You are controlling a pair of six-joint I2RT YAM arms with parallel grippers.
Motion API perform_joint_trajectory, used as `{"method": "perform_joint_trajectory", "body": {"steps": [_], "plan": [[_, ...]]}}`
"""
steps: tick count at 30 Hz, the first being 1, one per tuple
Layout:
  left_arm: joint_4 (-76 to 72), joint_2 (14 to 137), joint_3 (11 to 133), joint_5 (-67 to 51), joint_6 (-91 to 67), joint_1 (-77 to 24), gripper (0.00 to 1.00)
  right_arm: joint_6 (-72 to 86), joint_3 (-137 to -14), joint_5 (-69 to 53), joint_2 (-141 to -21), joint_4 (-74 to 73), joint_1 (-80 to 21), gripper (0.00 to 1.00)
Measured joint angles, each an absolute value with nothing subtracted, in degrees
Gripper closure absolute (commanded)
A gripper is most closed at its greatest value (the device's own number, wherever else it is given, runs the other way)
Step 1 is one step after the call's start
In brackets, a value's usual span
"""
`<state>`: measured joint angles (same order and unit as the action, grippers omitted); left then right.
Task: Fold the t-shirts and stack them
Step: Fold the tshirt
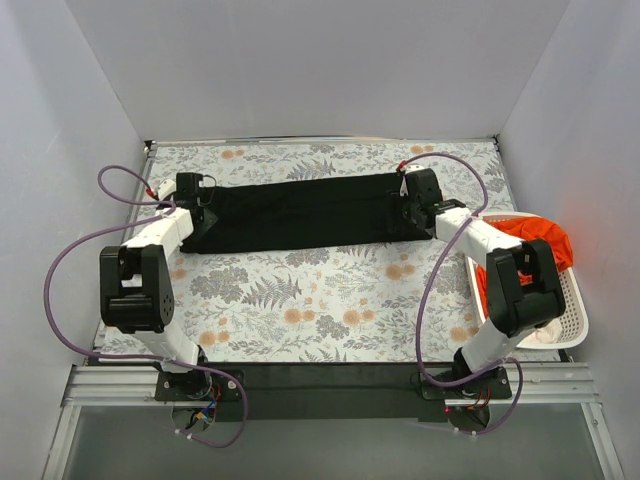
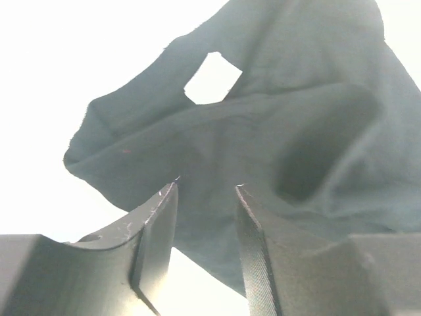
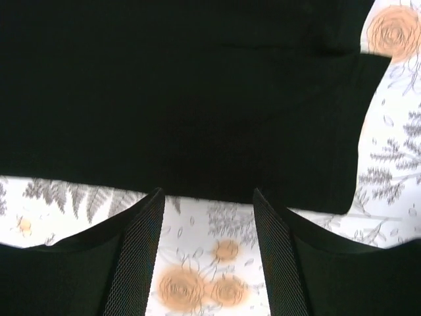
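Black t-shirt [image 1: 305, 212] was found laid out as a long flat band across the far half of the floral-patterned worktop [image 1: 320, 310], one arm at each end. No readable mark was made out on the cloth.

Left pincer [image 2: 207, 189]: jaws were seen parted, with rumpled black cloth just beyond and between the fingertips; a firm hold could not be confirmed.

Right pincer [image 3: 207, 192]: jaws were seen apart, bare worktop showing between them, with the shirt's near edge lying just past the tips and not clamped.

A white slatted basket [image 1: 578, 318] was noted at the right edge beside the right arm, with an orange t-shirt [image 1: 538, 238] heaped in its far end. Purple cables [image 1: 62, 262] were looped off both arms.
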<state>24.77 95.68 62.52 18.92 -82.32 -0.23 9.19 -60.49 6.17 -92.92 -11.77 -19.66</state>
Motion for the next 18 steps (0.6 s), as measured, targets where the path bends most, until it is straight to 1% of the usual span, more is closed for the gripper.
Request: {"method": "perform_joint_trajectory", "body": {"steps": [5,10,18], "plan": [[24.9,97.2,61.1,18.9,-82.8,2.6,0.66,9.3,-64.9,5.1,-99.9,-10.6,-17.7,0.48],[25.1,100.3,60.4,19.1,-83.7,5.1,0.68,10.6,-64.5,5.0,-104.4,-10.1,-16.4,0.48],[24.7,100.3,59.1,18.9,-85.0,6.6,0.72,12.4,-58.9,4.7,-102.1,-6.1,-15.4,0.47]]}}
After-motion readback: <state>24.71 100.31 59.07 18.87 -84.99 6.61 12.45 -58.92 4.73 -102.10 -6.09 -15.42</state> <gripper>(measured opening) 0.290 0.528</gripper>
